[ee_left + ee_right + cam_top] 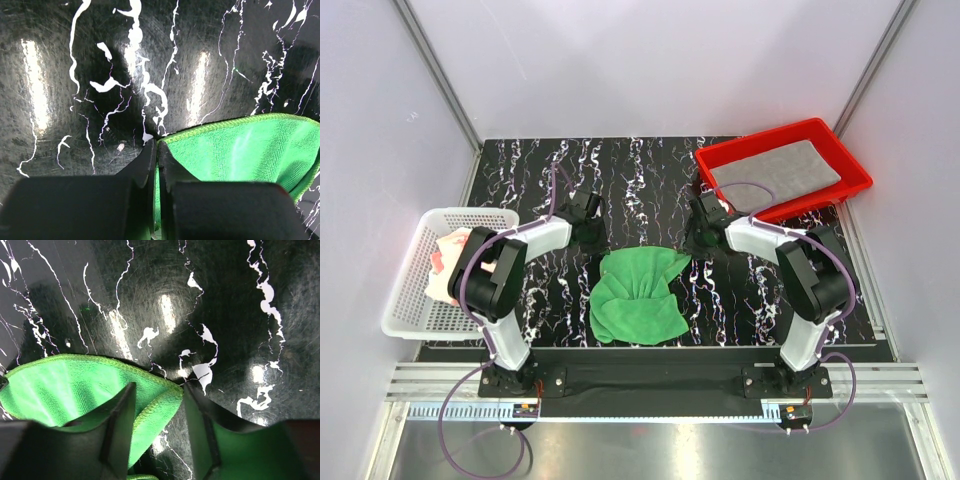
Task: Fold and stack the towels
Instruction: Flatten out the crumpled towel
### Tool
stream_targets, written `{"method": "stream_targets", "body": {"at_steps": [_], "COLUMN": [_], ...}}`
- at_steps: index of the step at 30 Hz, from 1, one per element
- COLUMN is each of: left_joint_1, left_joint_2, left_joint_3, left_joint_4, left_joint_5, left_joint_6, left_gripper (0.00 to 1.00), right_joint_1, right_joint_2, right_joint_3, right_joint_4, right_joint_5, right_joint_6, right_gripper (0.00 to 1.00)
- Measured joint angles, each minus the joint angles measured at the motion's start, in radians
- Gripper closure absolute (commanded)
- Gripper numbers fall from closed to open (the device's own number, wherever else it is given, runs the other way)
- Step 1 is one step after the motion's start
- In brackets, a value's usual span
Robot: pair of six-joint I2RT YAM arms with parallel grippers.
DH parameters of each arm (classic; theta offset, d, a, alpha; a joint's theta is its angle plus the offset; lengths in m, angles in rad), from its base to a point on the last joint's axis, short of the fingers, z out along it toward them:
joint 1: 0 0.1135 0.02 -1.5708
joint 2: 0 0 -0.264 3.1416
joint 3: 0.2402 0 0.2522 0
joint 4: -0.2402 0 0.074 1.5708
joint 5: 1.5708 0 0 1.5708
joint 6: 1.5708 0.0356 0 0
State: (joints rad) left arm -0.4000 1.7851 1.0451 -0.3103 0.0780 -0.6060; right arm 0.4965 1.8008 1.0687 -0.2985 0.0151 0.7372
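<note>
A bright green towel point(638, 295) lies crumpled on the black marbled table between the two arms. My left gripper point(590, 236) is at the towel's far left corner. In the left wrist view that gripper point(158, 146) is shut on the hemmed corner of the green towel point(250, 150). My right gripper point(704, 238) is at the far right corner. In the right wrist view it point(159, 390) stands open, with the corner of the green towel point(65, 385) lying between its fingers. A grey towel point(775, 172) lies flat in the red tray. A pink towel point(448, 252) sits in the white basket.
The red tray point(850, 150) stands at the back right, close to the right wall. The white lattice basket point(405, 300) sits at the left edge, partly behind my left arm. Grey walls close in the table on three sides.
</note>
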Motion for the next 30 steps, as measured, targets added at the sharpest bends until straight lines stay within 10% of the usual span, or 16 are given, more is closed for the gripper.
{"method": "stream_targets", "body": {"at_steps": [8,22,30], "left_joint_1": [0.000,-0.002,-0.016], "left_joint_2": [0.000,-0.266,-0.585], "left_joint_3": [0.014,0.591,0.607], "left_joint_4": [-0.041,-0.375,-0.366], "left_joint_5": [0.002,-0.160,-0.086], "left_joint_6": [0.012,0.199,0.248], "left_gripper": [1.00,1.00,1.00], "right_joint_1": [0.000,-0.024,-0.021], "right_joint_2": [0.022,-0.280,-0.601], "right_joint_3": [0.010,0.412,0.387], "right_joint_4": [0.006,-0.056,0.048], "right_joint_5": [-0.009,0.072,0.005], "right_joint_6": [-0.018,-0.425,-0.586], "right_gripper": [1.00,1.00,1.00]}}
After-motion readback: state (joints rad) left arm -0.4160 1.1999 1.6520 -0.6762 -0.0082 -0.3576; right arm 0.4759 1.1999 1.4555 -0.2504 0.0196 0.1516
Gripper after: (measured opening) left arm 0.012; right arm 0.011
